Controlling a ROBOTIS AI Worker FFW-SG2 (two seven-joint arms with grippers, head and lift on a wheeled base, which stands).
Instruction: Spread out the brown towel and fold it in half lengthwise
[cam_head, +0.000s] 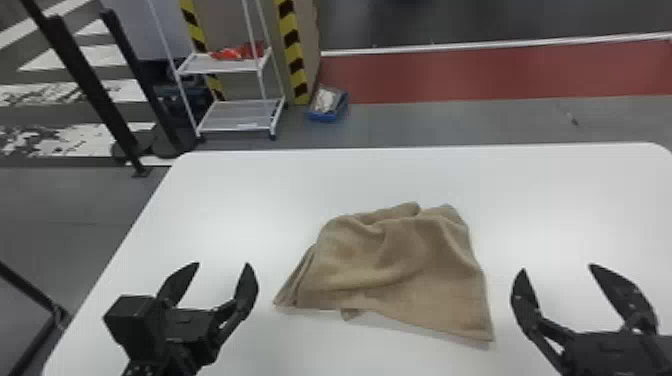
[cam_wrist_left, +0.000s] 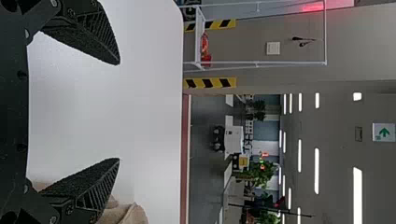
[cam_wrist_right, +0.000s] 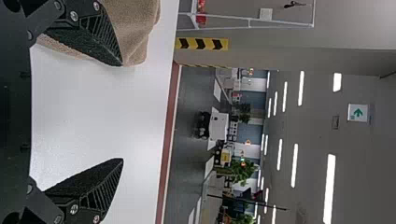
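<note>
"Inward from the far edge of the table, was the brown towel seen?"
"Crumpled, between left gripper and right gripper, both spread wide, nothing held. It was judged light, limp, best pinched at its near corners."

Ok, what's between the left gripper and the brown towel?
Only a bare stretch of white table separates the left gripper from the brown towel in the head view.
</note>
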